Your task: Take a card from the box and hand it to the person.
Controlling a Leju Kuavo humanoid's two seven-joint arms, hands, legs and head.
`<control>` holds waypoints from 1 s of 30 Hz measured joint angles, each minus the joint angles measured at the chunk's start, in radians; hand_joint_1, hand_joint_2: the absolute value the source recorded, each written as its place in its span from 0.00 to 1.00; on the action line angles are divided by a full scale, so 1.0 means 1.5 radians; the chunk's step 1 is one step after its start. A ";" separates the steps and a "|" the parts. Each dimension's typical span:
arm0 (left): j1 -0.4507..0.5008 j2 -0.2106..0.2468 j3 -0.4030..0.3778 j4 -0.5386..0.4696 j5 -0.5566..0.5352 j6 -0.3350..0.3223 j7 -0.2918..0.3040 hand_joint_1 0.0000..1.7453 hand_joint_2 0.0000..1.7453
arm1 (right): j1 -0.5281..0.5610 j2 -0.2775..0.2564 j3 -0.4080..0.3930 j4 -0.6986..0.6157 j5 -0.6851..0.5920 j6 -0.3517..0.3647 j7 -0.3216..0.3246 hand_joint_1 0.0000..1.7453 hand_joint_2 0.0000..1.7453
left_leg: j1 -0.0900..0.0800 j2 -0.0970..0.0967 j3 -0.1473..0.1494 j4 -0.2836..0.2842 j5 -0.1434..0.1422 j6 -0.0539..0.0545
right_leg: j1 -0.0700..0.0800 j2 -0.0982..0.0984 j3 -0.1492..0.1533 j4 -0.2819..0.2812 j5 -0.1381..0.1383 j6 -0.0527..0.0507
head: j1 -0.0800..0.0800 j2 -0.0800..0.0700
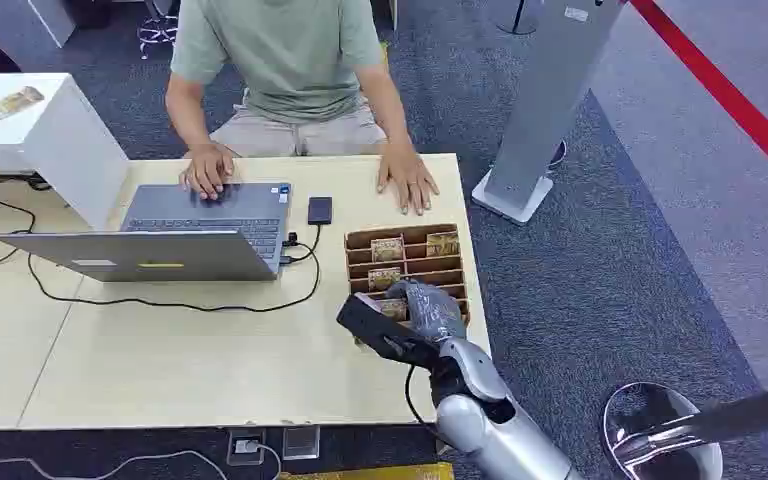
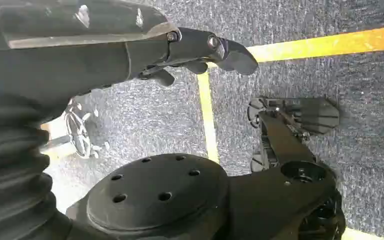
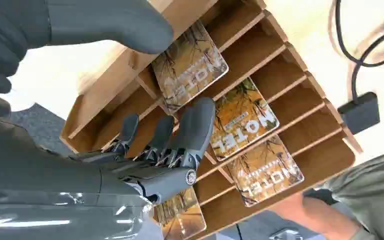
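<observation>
Head view: high on the robot, facing forward and down across the table (image 1: 210, 360) toward the seated person (image 1: 290, 70). Right wrist view: close behind the right hand (image 3: 145, 150), tight on the slotted box (image 3: 300, 95), which the head view also shows. Left wrist view: behind the left hand (image 2: 195, 47), facing down at the carpet (image 2: 330, 75).
</observation>
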 joint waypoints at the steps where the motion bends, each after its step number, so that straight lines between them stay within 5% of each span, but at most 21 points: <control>1: 0.000 0.000 0.000 0.000 0.000 0.000 0.000 0.00 1.00 | 0.000 0.001 0.000 0.002 0.000 0.000 0.000 0.45 1.00 | 0.000 0.000 0.000 0.000 0.000 0.000 | 0.000 0.000 0.000 0.000 0.000 0.000 | 0.000 0.000; 30: 0.000 0.000 0.005 0.000 -0.004 0.000 0.002 0.00 1.00 | -0.002 0.001 0.009 0.018 -0.005 0.000 0.008 0.40 1.00 | 0.000 0.000 0.000 0.000 0.000 0.000 | 0.000 0.000 0.000 0.000 0.000 0.000 | 0.000 0.000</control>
